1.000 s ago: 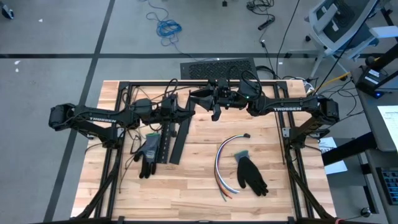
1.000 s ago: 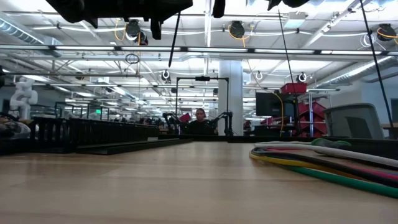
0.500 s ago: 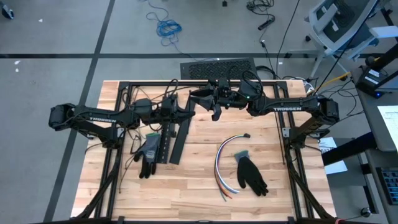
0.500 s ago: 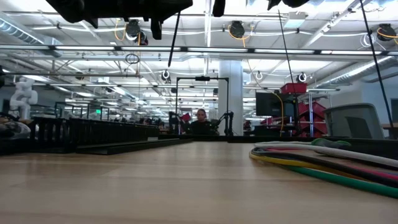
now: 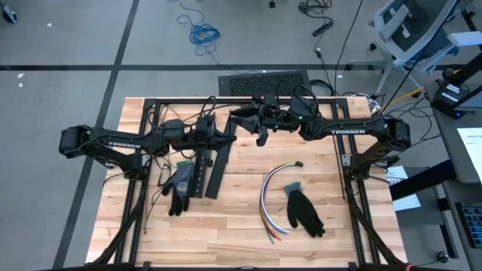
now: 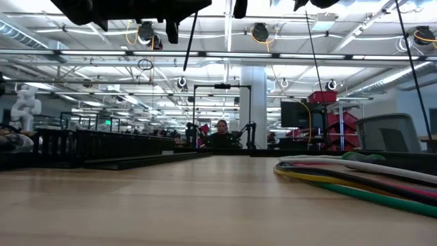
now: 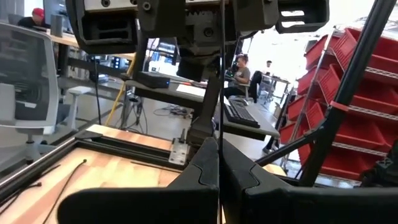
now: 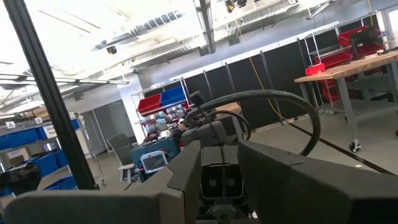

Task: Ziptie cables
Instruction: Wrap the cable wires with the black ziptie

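Left tool (image 5: 224,130) pressed together, holding a thin black strand, raised over the counter (image 5: 241,226) near its far edge. Right tool (image 5: 260,137) just beside it, facing it, slightly spread. Cables (image 5: 273,197) lie curved on the counter well nearer than both tools, touching a black glove (image 5: 305,211).

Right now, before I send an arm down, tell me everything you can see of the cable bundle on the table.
The cables are a loose bundle of thin flexible wires, white, grey, orange, blue and green, lying flat on the wooden table right of centre. They bend in one shared arc: one end near a small dark tip towards the table's middle, the other ends splayed apart towards the near edge. No tie shows around them. A black glove lies just beside the arc; whether it touches them is unclear. Neither gripper touches them.
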{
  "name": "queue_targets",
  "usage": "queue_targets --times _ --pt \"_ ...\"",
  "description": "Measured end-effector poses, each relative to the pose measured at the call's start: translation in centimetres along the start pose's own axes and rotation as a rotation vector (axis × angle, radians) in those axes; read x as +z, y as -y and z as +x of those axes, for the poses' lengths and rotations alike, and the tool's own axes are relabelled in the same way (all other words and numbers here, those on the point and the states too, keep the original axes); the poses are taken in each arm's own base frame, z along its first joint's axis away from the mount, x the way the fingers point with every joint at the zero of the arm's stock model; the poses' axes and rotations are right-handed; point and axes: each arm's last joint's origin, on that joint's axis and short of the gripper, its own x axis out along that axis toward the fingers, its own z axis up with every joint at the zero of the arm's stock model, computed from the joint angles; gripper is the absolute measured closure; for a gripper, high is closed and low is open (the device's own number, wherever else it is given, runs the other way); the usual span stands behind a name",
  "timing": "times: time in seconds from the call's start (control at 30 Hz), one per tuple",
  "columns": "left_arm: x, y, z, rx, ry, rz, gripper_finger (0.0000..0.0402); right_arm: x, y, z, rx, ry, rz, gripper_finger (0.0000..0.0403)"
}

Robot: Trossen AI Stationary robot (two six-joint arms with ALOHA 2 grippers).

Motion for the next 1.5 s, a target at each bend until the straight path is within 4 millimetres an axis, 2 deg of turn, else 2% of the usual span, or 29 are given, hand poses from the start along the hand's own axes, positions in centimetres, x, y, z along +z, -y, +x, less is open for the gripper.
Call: queue_targets --times 0.27,0.63,0.73,0.93,1.33,1.5 --pt "0.1 -0.3 0.0 0.087 0.021 0.007 0.0402 0.0 0.0 0.0 0.000 0.000 0.000 0.0305" --pt "0.0 0.0 0.0 0.019 0.007 -0.023 0.0402 0.0 0.0 0.0 0.001 0.000 0.000 0.0305" --pt "0.0 0.0 0.5 -0.029 -0.005 -0.042 0.0402 0.0 0.0 0.0 0.000 0.001 -0.001 0.0305" --pt "-0.1 -0.2 1.5 -0.005 -0.016 -0.009 0.0402 0.0 0.0 0.0 0.001 0.001 -0.001 0.0305" --pt "1.1 -0.1 0.6 0.083 0.005 0.064 0.0402 0.1 -0.1 0.0 0.006 0.014 -0.008 0.0305" --pt "0.8 -0.1 0.7 0.072 -0.011 0.056 0.0402 0.1 -0.1 0.0 0.006 0.014 -0.008 0.0305"
